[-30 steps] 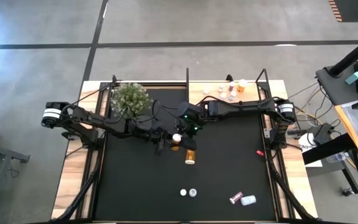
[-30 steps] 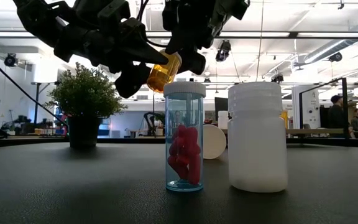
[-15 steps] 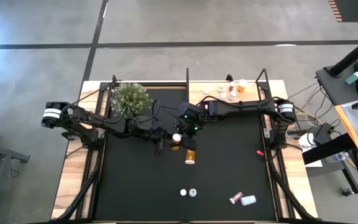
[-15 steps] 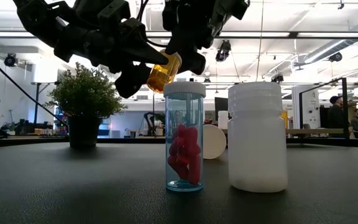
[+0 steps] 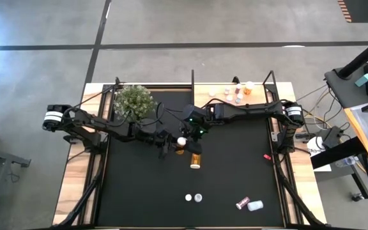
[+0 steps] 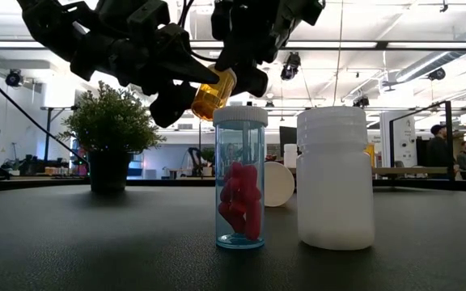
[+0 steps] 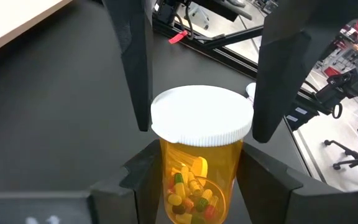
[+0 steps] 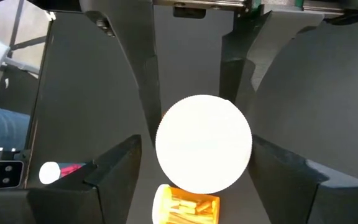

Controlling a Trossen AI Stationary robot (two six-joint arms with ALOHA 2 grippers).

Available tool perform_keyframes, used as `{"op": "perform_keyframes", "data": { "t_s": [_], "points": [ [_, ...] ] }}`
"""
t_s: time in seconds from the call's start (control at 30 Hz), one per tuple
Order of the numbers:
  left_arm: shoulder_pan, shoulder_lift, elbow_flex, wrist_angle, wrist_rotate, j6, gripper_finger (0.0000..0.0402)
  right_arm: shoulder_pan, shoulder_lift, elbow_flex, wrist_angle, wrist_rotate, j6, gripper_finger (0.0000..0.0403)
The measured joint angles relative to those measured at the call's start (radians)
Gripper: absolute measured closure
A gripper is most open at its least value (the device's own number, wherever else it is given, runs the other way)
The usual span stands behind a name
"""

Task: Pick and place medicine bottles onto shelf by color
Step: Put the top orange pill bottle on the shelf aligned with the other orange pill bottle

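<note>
An orange medicine bottle (image 7: pixel 197 180) with a white cap hangs above the middle of the black mat (image 5: pixel 139 191), and my left gripper (image 7: pixel 197 168) is shut on it. In the low view the orange bottle (image 6: pixel 211 94) is tilted, high over the mat. My right gripper (image 8: pixel 196 142) faces the cap (image 8: pixel 204 143) from the table's right, a finger on either side of it. In the high view the left gripper (image 5: pixel 173 145) and right gripper (image 5: pixel 188 135) meet mid-table. The shelf (image 5: pixel 264 89), along the table's far edge, carries several bottles. My left gripper pinches the orange body (image 7: pixel 166 180) just below the cap between its two fingers, coming from the table's left and pointing slightly down. The bottle is lifted clear of the mat and tilted, its cap toward the right gripper. My right gripper: I cannot tell whether its fingers (image 7: pixel 143 93) touch the cap's rim.
A second orange bottle (image 5: pixel 196 160) lies on the mat just near of the grippers. A clear bottle of pink pills (image 6: pixel 239 178) and a white bottle (image 6: pixel 336 178) stand near the front edge. Two more bottles (image 5: pixel 249 204) lie at front right. A potted plant (image 5: pixel 133 101) stands far left.
</note>
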Motion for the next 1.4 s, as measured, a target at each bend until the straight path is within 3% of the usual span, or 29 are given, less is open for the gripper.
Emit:
{"op": "perform_keyframes", "data": {
  "t_s": [0.43, 1.13, 1.4],
  "points": [
    [0.0, 0.0, 0.0, 0.0, 0.0, 0.0, 0.024, 0.0, 0.0, 0.0, 0.015, 0.018, -0.007, 0.0181],
    [-0.001, 0.001, -0.004, 0.063, 0.004, 0.0, 0.0239, 0.0, -0.004, -0.001, 0.016, 0.009, -0.001, 0.0185],
    [-0.001, 0.001, -0.004, 0.065, 0.003, -0.002, 0.024, 0.0, -0.003, 0.0, 0.015, 0.011, -0.001, 0.021]
  ]
}}
